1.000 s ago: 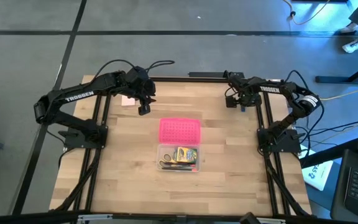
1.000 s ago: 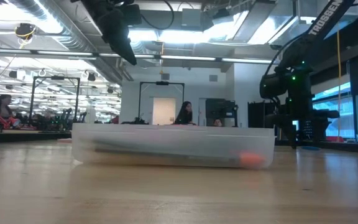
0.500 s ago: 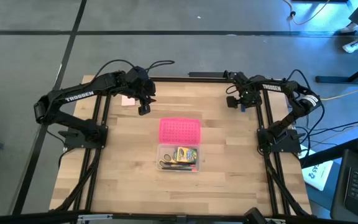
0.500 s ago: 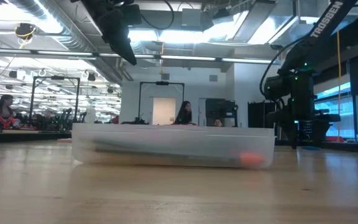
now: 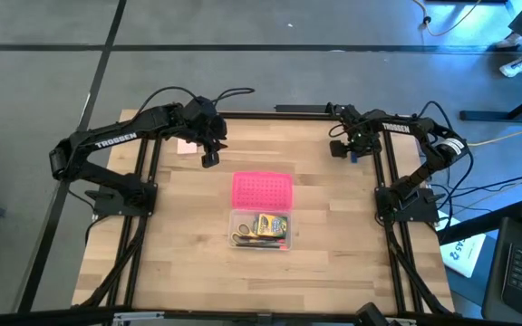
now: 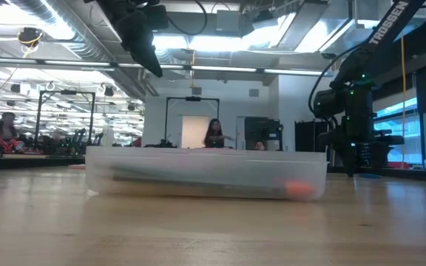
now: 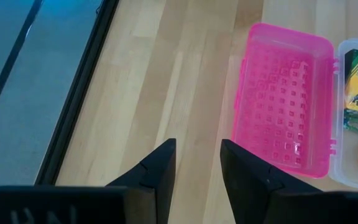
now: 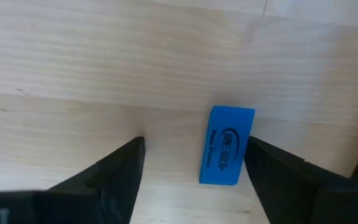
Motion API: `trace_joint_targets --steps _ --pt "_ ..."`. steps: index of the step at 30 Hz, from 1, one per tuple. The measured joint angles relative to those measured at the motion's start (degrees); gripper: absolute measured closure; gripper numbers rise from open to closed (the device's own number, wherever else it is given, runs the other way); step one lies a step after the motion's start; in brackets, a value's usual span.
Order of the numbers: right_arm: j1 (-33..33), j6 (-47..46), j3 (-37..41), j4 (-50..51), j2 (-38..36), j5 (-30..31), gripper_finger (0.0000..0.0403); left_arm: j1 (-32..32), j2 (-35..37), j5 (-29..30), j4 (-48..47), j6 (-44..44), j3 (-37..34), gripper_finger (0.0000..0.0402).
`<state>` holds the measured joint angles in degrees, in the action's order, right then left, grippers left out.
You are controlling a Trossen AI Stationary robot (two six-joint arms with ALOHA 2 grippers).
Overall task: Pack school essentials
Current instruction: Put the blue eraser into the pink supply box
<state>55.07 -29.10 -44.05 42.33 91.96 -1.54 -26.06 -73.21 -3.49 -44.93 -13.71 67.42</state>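
- The right gripper sits at the upper right of the tabletop, fingers wide around a blue eraser, not touching it.
- The left gripper hangs at the upper left, fingers narrow, holding nothing.
- The crayon box and scissors lie in the open pink case in the middle.

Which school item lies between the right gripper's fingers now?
The blue eraser, flat on the table between the open right gripper fingers; crayon box and scissors lie in the case.
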Motion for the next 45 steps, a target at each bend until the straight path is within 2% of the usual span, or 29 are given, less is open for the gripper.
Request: trace_joint_targets --steps 30,45 --pt "0.0 -0.6 0.0 -0.3 0.0 1.6 0.0309 0.0 0.0 0.0 0.0 0.0 0.0 0.0282" --pt "-3.7 0.9 -0.1 -0.1 0.0 4.8 0.032 0.0 0.0 0.0 0.0 0.0 0.0 0.0282"
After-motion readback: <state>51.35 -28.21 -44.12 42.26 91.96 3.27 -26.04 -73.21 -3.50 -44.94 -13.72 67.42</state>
